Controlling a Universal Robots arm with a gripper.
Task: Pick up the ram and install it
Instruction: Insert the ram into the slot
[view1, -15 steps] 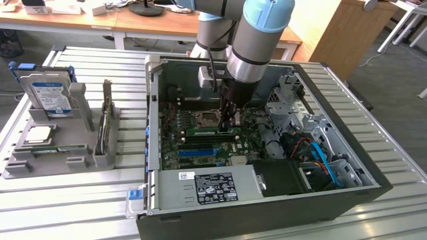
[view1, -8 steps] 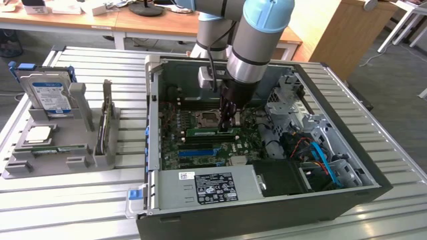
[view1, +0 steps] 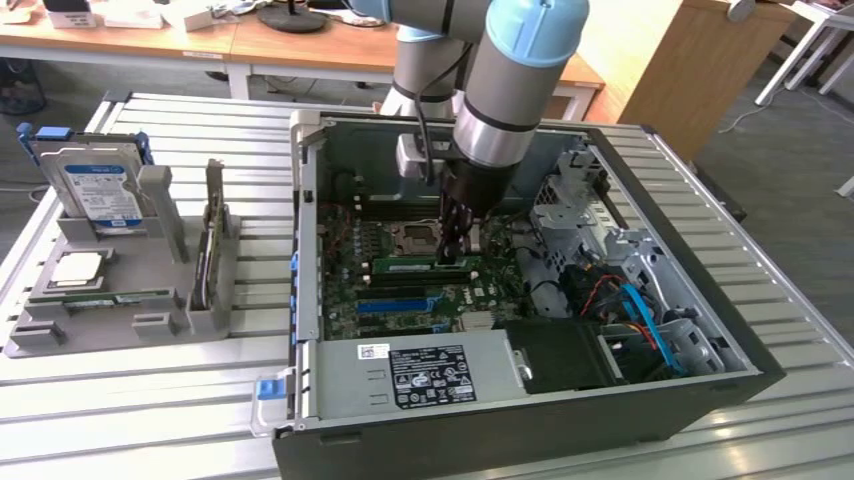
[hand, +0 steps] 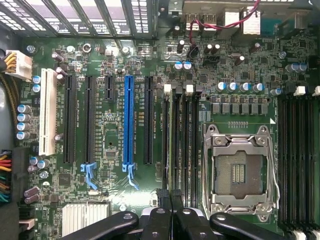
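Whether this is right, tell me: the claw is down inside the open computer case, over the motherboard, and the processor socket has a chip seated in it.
Not quite. The processor socket is empty: the wrist view shows bare contacts inside its metal frame. The claw is indeed down inside the open computer case, over the motherboard.

In the exterior view, the robot arm (view1: 534, 60) is cut off by the upper edge. The gripper (view1: 461, 258) covers one end of the ram (view1: 414, 266). Print on the power supply label (view1: 427, 365) is illegible.
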